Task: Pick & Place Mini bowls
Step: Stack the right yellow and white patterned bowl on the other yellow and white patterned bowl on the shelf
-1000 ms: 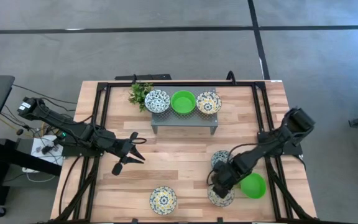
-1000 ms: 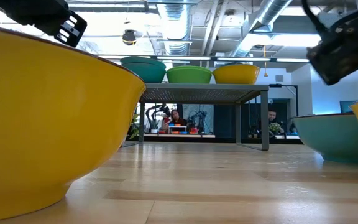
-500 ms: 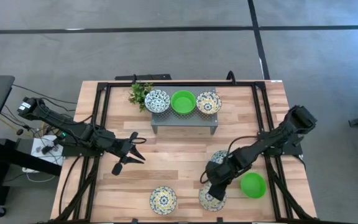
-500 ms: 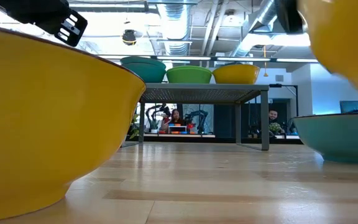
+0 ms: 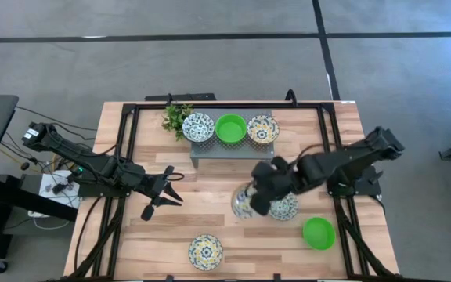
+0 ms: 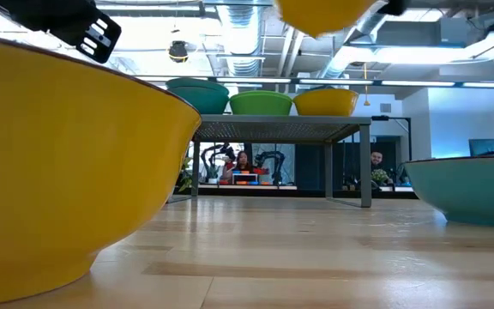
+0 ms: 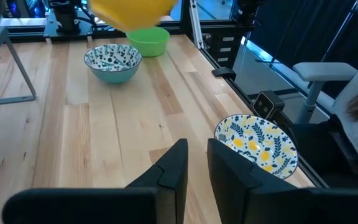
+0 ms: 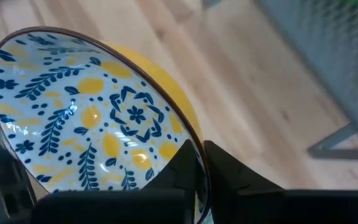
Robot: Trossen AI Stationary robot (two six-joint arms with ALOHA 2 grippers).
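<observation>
The right pincer (image 5: 250,200) holds a yellow floral mini bowl (image 8: 98,118) by its rim, one finger inside and one outside, lifted above the bench (image 5: 210,188) between the grey stand (image 5: 232,153) and the blue-patterned bowl (image 5: 283,207). The bowl looks stiff, light, glazed and probably slippery and breakable, so a thin rim pinch suits it but could let it swing. The left pincer (image 5: 165,193) waits slightly open and empty over the bench's left side.

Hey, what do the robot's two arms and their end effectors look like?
Both arms are dark, jointed segments with black cables trailing along them. The left end effector and the right end effector each end in two flat, dark fingers. No markings are legible.
</observation>
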